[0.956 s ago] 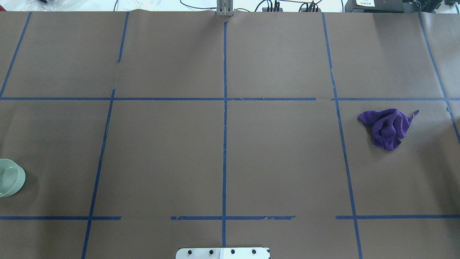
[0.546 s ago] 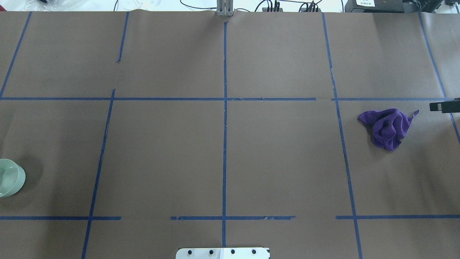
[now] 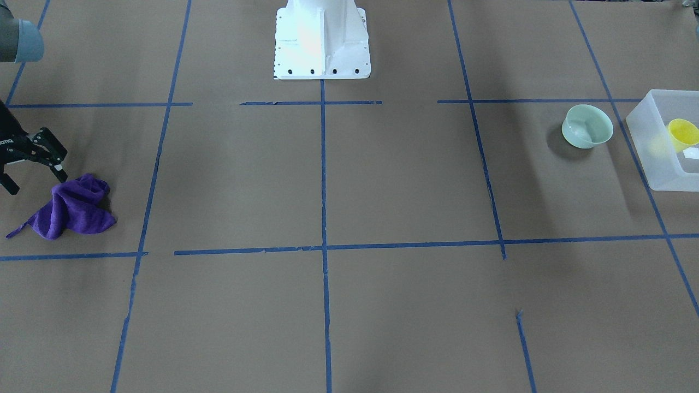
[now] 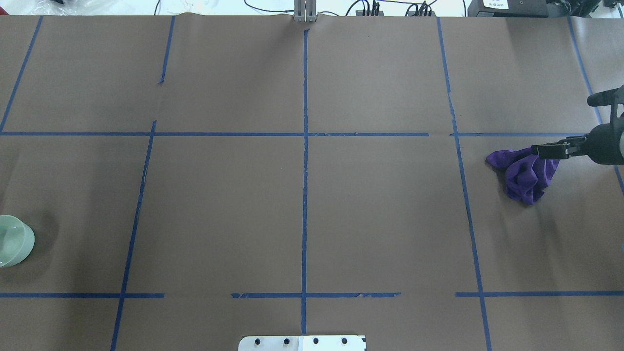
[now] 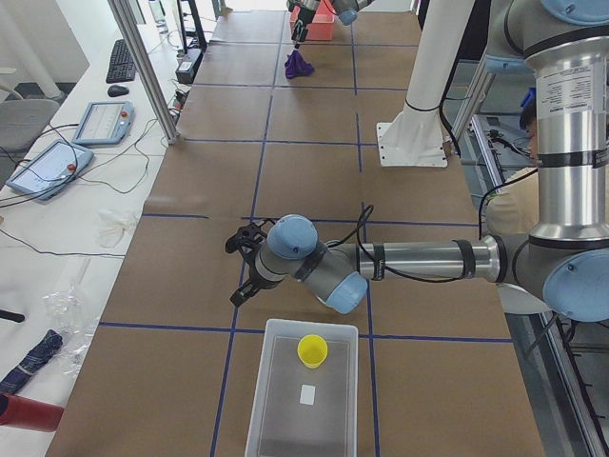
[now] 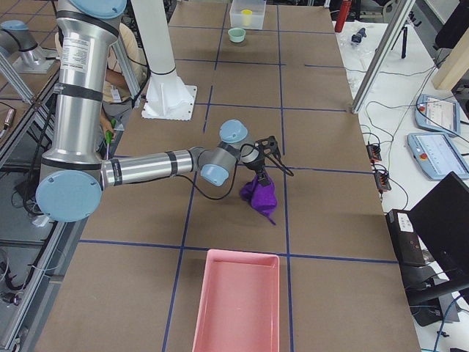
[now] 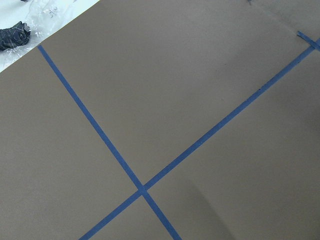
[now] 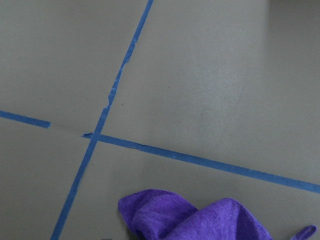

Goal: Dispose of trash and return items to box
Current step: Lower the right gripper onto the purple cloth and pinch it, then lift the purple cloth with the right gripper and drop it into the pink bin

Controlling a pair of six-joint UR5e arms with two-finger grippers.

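Observation:
The mint-green bowl stands upright on the table just beside the box; it also shows at the left edge of the overhead view. The yellow cup lies inside the translucent box, near a white label. My right gripper is open, its fingers spread just above the far edge of the purple cloth, and empty. My left gripper shows only in the left side view, near the box; it is open.
A pink tray lies at the table's right end, beyond the cloth. The robot's white base stands at the middle of the near edge. Blue tape lines grid the brown table cover.
My right gripper has come in from the right edge of the overhead view and now sits over the purple cloth's upper right side. The bowl and the cloth have not moved.

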